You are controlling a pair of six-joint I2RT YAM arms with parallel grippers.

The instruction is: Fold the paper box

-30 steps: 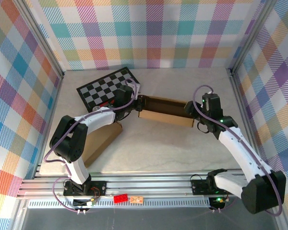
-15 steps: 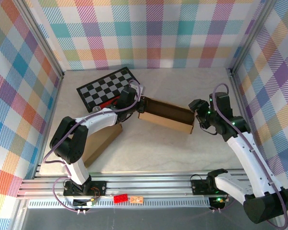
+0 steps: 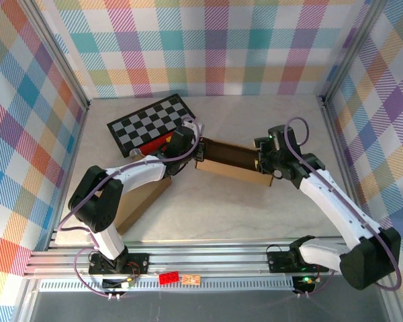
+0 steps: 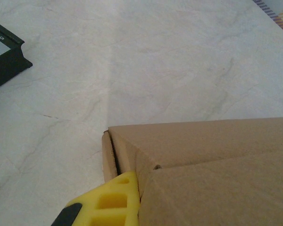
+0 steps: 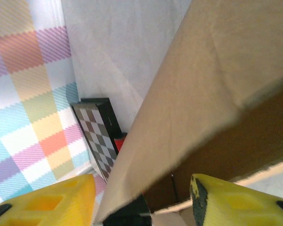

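Your long brown cardboard box (image 3: 232,159) lies open-topped in the middle of the pale marbled bench (image 3: 255,215). Its long axis runs left to right, with the right end swung a little nearer the arm bases. Each arm has one end of it, so neither is nearer overall: the left arm (image 3: 138,168) reaches the left end and the right arm (image 3: 329,201) the right end.

The left jaws are closed together at the box's left end. In the left wrist view one yellow finger (image 4: 113,202) lies flat against the outside of the cardboard corner. The panel hides its partner, so I judge this a pinch on that end wall rather than a bare touch.

The right jaws stand apart. In the right wrist view the two yellow fingers (image 5: 42,197) sit on either side of a slanting cardboard wall (image 5: 217,70) that passes up between them. Whether either pad touches it I cannot tell.

Your next move turns on that relation. The wall lies edge-on inside the right jaws' gap, so closing should catch it with no sideways reach. With the left end pinned, expect the box to hold firm along its length but twist easily across it.

A black-and-white chequered board (image 3: 151,121) lies behind the left end, with a small red item (image 3: 151,144) near the left jaws. A flat brown cardboard sheet (image 3: 138,198) lies under the left arm.
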